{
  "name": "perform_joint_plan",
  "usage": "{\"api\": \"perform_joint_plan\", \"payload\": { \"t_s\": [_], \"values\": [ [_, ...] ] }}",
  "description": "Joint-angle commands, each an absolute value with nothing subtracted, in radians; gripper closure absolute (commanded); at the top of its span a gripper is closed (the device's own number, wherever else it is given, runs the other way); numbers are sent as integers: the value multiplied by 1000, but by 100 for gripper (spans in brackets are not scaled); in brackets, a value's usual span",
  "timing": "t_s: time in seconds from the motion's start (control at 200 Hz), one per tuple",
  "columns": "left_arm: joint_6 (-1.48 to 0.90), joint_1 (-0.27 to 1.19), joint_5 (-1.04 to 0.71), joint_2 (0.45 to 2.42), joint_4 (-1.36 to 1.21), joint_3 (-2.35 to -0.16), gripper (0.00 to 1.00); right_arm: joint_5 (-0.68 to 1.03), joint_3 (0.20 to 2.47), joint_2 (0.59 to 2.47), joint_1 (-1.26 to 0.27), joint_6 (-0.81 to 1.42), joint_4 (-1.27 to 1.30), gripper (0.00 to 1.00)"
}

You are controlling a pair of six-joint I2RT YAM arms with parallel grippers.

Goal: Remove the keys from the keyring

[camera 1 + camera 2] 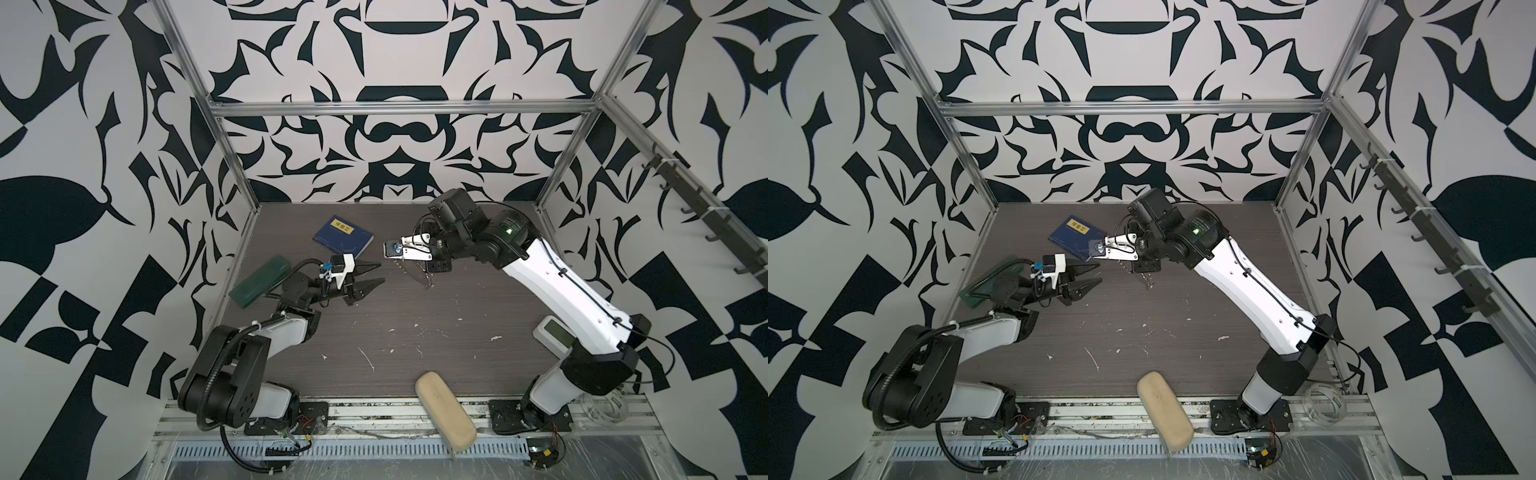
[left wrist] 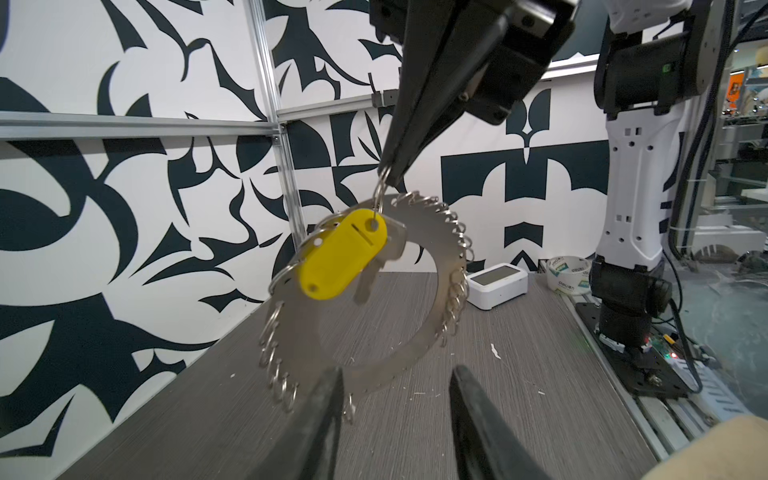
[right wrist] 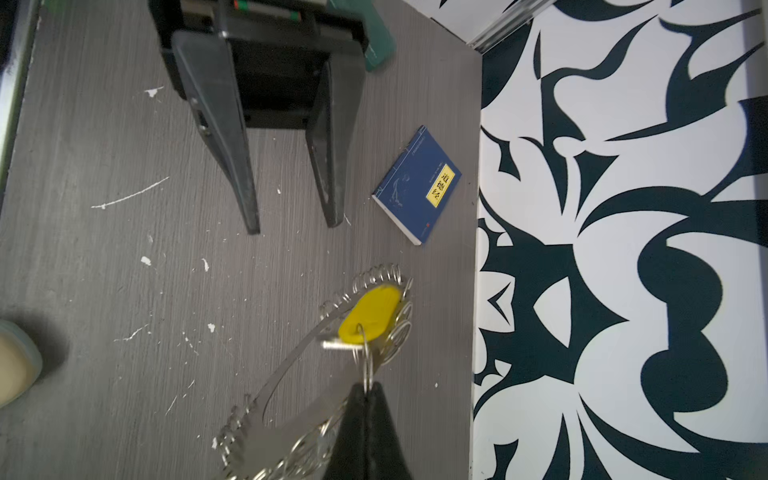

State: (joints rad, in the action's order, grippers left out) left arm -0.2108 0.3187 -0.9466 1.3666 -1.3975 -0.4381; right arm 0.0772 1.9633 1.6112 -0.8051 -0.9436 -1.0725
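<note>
My right fingers [image 2: 392, 164] clamped on yellow plastic key tag [image 2: 340, 259] by its ring; flat grey metal disc [image 2: 442, 257] hangs beneath. Left fingers [image 1: 370, 286] apart.

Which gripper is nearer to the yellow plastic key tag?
Right. The right gripper is shut on the small silver split ring that the yellow plastic key tag hangs from; the left gripper stands open across a gap, touching nothing.
</note>
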Motion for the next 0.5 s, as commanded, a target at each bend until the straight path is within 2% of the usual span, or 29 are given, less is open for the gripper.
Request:
{"api": "perform_joint_plan", "payload": {
  "t_s": [0.0,0.17,0.265,0.405,0.495],
  "values": [
    [-274,314,-897,1296,-1430,-404,55,67,1959,1542,-804,-935,-1058,100],
    [-265,329,-913,1146,-1258,-429,59,139,1779,1437,-804,-880,-922,100],
    [-136,369,-927,1053,-1010,-481,60,170,1678,1377,-804,-842,-848,100],
    [170,453,-894,953,-508,-601,57,201,1530,1282,-805,-785,-723,100],
    [218,479,-887,960,-390,-654,57,227,1447,1232,-805,-749,-641,100]
  ]
}}
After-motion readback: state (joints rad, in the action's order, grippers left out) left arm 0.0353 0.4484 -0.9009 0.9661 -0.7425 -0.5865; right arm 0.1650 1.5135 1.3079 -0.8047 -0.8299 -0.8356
